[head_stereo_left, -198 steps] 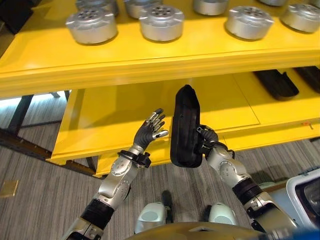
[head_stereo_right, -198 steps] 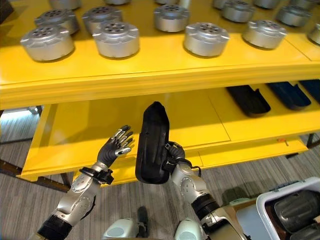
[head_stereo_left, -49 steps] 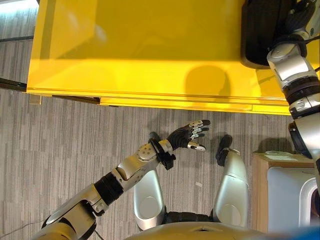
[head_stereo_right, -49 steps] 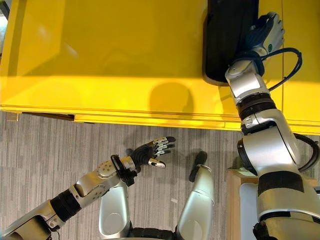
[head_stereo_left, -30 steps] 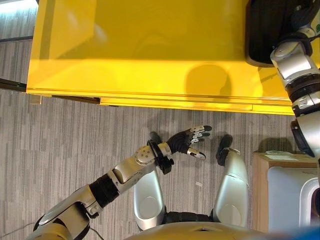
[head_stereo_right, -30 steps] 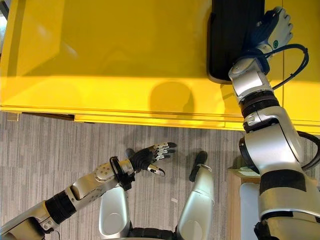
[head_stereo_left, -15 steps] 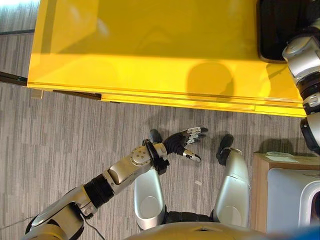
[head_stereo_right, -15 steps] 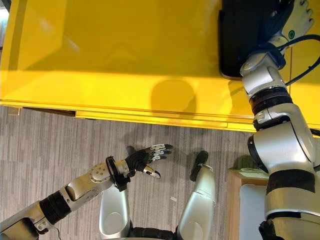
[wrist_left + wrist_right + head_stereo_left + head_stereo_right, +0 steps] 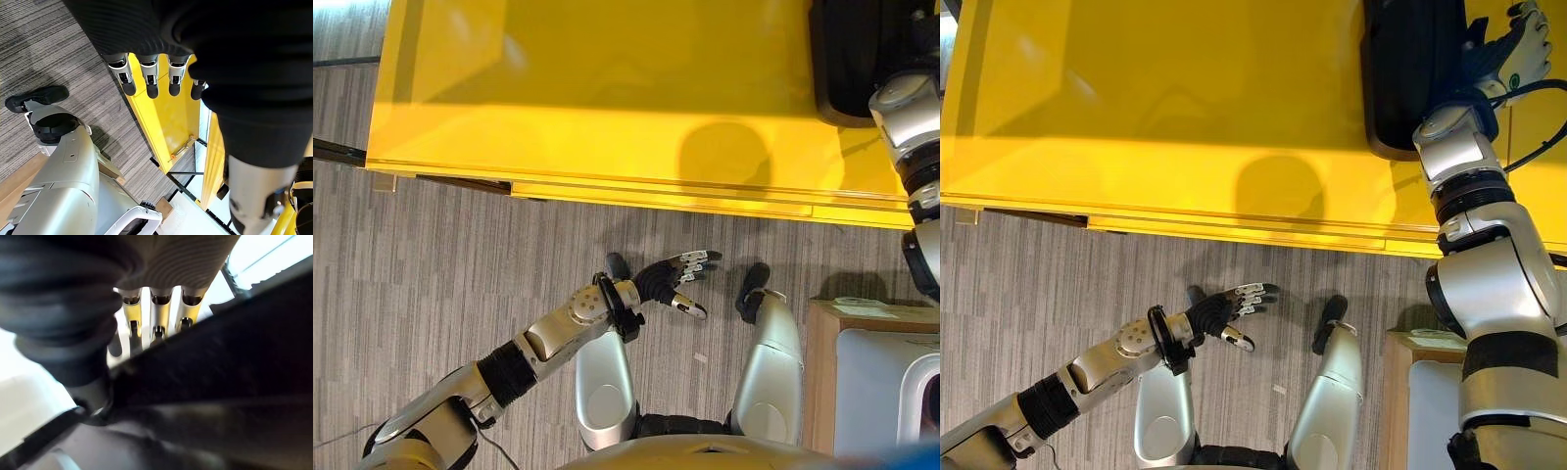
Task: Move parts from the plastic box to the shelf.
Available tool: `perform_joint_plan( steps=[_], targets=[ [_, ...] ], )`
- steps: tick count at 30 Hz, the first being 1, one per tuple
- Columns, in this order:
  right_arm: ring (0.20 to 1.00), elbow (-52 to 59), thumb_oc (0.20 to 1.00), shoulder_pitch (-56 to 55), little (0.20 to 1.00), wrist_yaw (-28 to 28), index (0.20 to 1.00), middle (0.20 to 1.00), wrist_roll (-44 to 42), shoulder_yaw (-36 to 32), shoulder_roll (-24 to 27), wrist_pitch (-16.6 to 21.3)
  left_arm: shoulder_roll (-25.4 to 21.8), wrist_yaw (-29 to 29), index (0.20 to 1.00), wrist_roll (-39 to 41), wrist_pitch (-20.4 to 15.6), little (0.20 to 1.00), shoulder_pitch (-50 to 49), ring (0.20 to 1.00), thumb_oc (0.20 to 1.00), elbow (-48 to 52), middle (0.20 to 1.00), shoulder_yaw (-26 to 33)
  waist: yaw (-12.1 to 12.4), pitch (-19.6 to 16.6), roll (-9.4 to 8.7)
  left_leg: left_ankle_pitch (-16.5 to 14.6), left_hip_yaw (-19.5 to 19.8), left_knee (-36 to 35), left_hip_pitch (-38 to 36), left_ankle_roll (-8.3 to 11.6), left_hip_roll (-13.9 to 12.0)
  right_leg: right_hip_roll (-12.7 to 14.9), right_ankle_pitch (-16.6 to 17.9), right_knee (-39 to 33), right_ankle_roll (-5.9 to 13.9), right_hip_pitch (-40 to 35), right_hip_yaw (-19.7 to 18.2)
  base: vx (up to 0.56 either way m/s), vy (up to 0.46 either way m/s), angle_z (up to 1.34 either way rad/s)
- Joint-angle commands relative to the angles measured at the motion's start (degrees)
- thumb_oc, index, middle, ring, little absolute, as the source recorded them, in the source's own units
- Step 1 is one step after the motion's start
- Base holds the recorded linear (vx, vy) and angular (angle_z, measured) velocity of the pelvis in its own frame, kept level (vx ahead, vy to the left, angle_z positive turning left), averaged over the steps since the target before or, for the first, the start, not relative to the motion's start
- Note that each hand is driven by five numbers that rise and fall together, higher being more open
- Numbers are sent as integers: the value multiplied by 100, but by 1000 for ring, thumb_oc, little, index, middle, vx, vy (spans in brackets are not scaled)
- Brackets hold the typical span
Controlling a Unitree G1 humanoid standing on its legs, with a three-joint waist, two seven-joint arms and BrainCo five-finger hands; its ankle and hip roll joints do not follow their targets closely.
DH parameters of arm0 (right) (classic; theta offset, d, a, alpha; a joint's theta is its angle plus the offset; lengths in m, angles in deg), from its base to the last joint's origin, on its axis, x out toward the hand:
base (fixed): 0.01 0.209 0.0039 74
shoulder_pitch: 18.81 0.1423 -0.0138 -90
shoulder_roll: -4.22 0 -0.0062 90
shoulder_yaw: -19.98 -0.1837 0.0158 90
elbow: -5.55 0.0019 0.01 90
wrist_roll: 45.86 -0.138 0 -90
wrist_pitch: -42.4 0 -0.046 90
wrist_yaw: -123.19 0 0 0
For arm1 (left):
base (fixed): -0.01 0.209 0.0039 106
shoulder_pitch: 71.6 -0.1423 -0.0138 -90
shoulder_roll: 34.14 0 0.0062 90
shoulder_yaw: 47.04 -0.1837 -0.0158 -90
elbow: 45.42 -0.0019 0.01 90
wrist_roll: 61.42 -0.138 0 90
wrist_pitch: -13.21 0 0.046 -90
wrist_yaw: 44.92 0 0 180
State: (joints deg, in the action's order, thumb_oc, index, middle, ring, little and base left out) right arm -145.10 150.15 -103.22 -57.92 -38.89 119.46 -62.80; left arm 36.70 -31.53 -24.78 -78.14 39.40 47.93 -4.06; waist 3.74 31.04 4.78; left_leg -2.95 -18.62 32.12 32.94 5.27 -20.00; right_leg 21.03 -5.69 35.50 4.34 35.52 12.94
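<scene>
Black moulded part (image 9: pixel 1408 69) lies on the yellow shelf (image 9: pixel 1185 117) at the upper right of the frame, its near end just short of the shelf's front edge. Right hand (image 9: pixel 1506 49) sits along the part's right side, fingers half-curled and partly open, resting against it. Left hand (image 9: pixel 1224 311) hangs low over the grey striped carpet (image 9: pixel 1058 294), lower centre, fingers relaxed and holding nothing.
</scene>
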Motion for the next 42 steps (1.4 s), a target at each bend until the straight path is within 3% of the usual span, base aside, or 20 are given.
perform_joint_plan(
  steps=[1, 4, 7, 10, 15, 23, 25, 34, 39, 42],
  targets=[
    [1000, -97, 1000, 349, 1000, -249, 1000, 1000, -332, 30, 38, 168, 90, 79, 1000, 357, -39, 1000, -159, 1000, 1000, 758, 1000, -44, 151, -125, 221, -392, 57, -285, -207, -43, 213, -150, -1349, 1442, -92, -41, 368, 0, 0, 0],
    [1000, -109, 1000, 297, 1000, -494, 1000, 1000, -277, -95, -11, 188, 173, 64, 1000, 231, 65, 1000, -211, 1000, 1000, 761, 1000, -37, 152, -125, 216, -421, 64, -239, -210, -44, 207, -139, -1378, 1485, -105, -60, 364, 0, 0, 0],
    [1000, -121, 1000, 288, 1000, -852, 1000, 1000, -142, -191, 18, 379, 178, -125, 1000, 276, -106, 1000, -236, 1000, 1000, 773, 1000, -40, 148, -125, 227, -406, 67, -280, -233, -50, 227, -156, -1363, 1445, -86, -86, 357, 0, 0, 0],
    [1000, -45, 1000, 287, 1000, -944, 1000, 1000, 112, -250, 48, 437, 176, -148, 1000, 245, -78, 1000, -275, 1000, 1000, 809, 1000, 1, 150, -125, 231, -402, 51, -298, -270, -49, 240, -165, -1357, 1414, -80, -126, 353, 0, 0, 0],
    [1000, 163, 1000, 218, 1000, -903, 1000, 1000, -321, -371, 54, 655, 145, -69, 1000, 163, -95, 1000, -366, 1000, 1000, 809, 1000, 67, 145, -125, 223, -383, 48, -353, -358, -36, 263, -181, -1355, 1372, -81, -208, 349, 0, 0, 0],
    [1000, 621, 1000, -216, 1000, -278, 1000, 1000, -2279, -1094, -8, 1580, 143, 118, 1000, 261, -48, 1000, -538, 1000, 1000, 824, 1000, 240, 54, -125, 165, -283, -9, -708, -896, -14, 350, -285, -1300, 1055, -67, -666, 299, 0, 0, 0],
    [1000, 828, 1000, -313, 1000, -143, 1000, 1000, -2316, -1284, 2, 1497, 186, 259, 1000, 693, 25, 1000, -609, 1000, 1000, 834, 1000, 329, 15, -125, 133, -244, -16, -833, -1089, -3, 377, -326, -1274, 950, -57, -824, 260, 18, 4, -5],
    [1000, 1328, 1000, -701, 1000, 559, 1000, 1000, -2720, -1727, 151, 1143, 304, 434, 1000, 414, 13, 1000, -812, 1000, 1000, 800, 1000, 545, -165, -126, -32, -96, -29, -1292, -1925, 58, 415, -475, -1144, 423, -34, -1601, 127, 15, 25, -3],
    [1000, 2216, 1000, -2378, 1000, 1129, 1000, 1000, -2277, -2386, 62, 773, 434, 460, 1000, 454, -162, 1000, -1048, 1000, 1000, 631, 1000, 836, -456, -279, -105, -11, -194, -1543, -2383, 59, 317, -536, -970, -36, 6, -2061, 42, 58, 75, -5],
    [1000, 2314, 1000, -2771, 1000, 1300, 1000, 1000, -2223, -2496, -36, 765, 465, 494, 1000, 453, -226, 1000, -1079, 1000, 1000, 556, 1000, 906, -524, -308, -105, -11, -248, -1555, -2440, 57, 287, -541, -960, -70, 0, -2111, 26, 25, 40, -14]
  ],
)
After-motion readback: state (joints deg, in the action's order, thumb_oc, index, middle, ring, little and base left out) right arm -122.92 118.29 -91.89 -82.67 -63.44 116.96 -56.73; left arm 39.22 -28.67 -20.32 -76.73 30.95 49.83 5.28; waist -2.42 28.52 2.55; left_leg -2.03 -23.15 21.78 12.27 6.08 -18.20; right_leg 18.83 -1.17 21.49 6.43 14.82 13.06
